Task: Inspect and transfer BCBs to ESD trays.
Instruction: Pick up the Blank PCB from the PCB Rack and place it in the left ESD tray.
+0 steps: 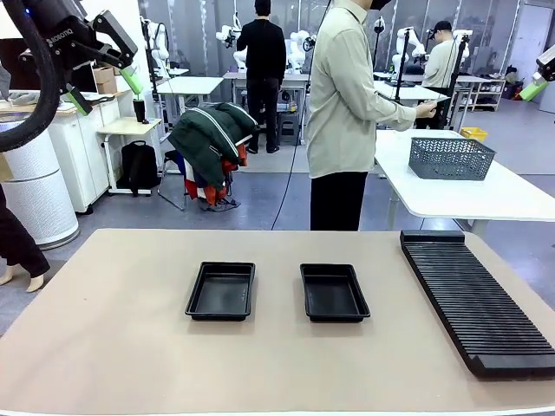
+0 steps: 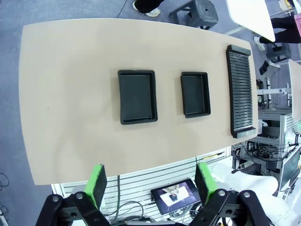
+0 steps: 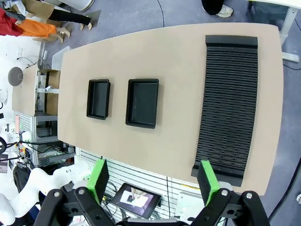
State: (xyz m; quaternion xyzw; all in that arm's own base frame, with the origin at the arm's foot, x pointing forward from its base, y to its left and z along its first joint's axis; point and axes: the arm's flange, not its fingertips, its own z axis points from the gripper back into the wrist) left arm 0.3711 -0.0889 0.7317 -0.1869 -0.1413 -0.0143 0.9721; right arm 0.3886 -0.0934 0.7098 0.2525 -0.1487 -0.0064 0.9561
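Two ESD trays lie side by side with bare floors on the tan table, the left tray (image 1: 221, 290) (image 2: 137, 96) (image 3: 98, 99) and the right tray (image 1: 334, 292) (image 2: 195, 94) (image 3: 142, 102). The BCBs are out of view. My left gripper (image 1: 104, 90) (image 2: 152, 183) hangs high above the table's left side, open, with nothing between its green pads. My right gripper (image 3: 153, 180) is also raised high and open with nothing in it; one of its green fingertips (image 1: 532, 89) shows at the upper right edge of the front view.
A long black ribbed rack (image 1: 477, 299) (image 2: 241, 92) (image 3: 230, 101) lies along the table's right side. A person (image 1: 347, 104) stands at the far edge, turned toward a white table with a grey mesh basket (image 1: 451, 158).
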